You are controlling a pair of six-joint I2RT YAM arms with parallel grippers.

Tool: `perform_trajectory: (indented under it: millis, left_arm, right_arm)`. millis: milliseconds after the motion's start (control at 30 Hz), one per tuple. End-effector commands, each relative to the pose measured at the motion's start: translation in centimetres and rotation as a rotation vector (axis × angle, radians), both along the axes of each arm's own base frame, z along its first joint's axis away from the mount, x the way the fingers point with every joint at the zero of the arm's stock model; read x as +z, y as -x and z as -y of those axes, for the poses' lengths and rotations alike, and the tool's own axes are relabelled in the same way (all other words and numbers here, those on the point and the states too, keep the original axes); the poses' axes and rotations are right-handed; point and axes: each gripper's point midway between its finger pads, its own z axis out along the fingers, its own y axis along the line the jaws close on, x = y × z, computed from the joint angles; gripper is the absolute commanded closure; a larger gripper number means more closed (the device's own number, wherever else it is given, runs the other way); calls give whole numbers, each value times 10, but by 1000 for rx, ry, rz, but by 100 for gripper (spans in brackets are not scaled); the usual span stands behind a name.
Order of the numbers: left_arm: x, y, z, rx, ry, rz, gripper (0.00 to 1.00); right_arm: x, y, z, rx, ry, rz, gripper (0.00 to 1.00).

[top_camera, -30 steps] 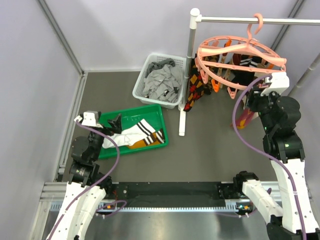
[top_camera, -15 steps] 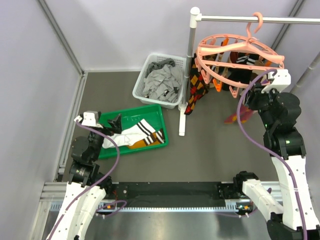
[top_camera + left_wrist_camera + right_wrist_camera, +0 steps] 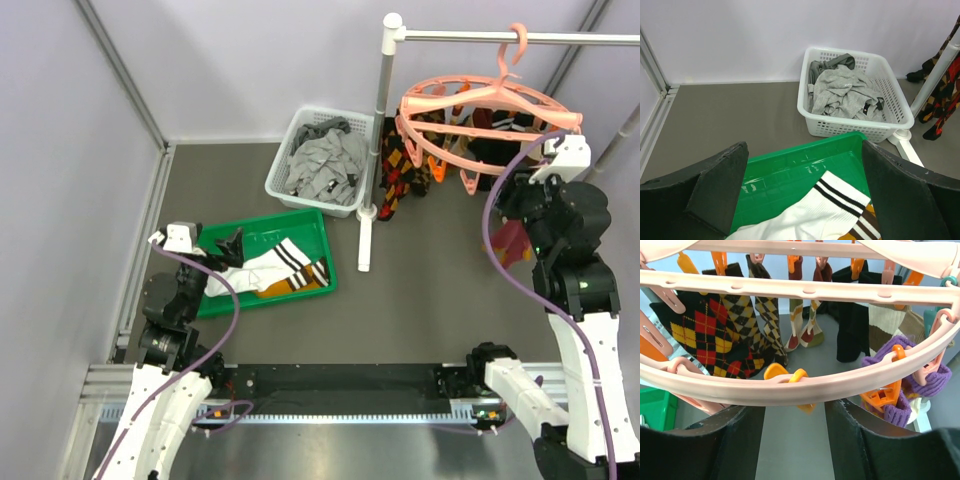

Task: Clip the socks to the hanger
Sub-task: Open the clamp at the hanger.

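Observation:
A white sock with black stripe bands [image 3: 272, 266] lies in the green tray [image 3: 300, 225], over a mustard-orange sock [image 3: 292, 288]. Both show in the left wrist view, the white sock [image 3: 832, 207] and the orange one [image 3: 866, 234]. My left gripper [image 3: 224, 246] is open and empty above the tray's left end [image 3: 804, 149]. The salmon-pink hanger [image 3: 480, 105] hangs from the rail with several socks clipped on. My right gripper [image 3: 522, 188] is open and empty just below the hanger's near rim [image 3: 805, 390], with an orange clip [image 3: 790, 375] above its gap [image 3: 794, 411].
A white basket [image 3: 284, 150] of grey garments stands behind the tray, also in the left wrist view [image 3: 860, 131]. The white rail stand's post [image 3: 374, 140] rises between basket and hanger. Argyle socks [image 3: 705, 335] and a purple sock [image 3: 890, 357] hang on the hanger. Walls close in on both sides.
The hanger has shifted slightly right, and its hanging socks swing. My right arm has shifted slightly right. The left arm has not moved.

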Motion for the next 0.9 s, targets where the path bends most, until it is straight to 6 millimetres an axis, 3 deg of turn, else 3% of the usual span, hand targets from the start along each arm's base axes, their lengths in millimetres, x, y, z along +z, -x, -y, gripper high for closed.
perform_trajectory:
  millis: [0,267,533,867]
  left_arm:
    - [13,2,1,-6,7,57,1]
    - [14,3,1,-5,7,61,1]
    - [14,4,0,-1,7,64,1]
    - [17,5,-2,7,9,75,1]
  right_arm:
    - [29,6,9,-47,-17,77,50]
    - [26,1,9,-47,-5,101,49]
    - [29,-2,6,-22,2,149,39]
    - [19,-9,9,-40,12,155,38]
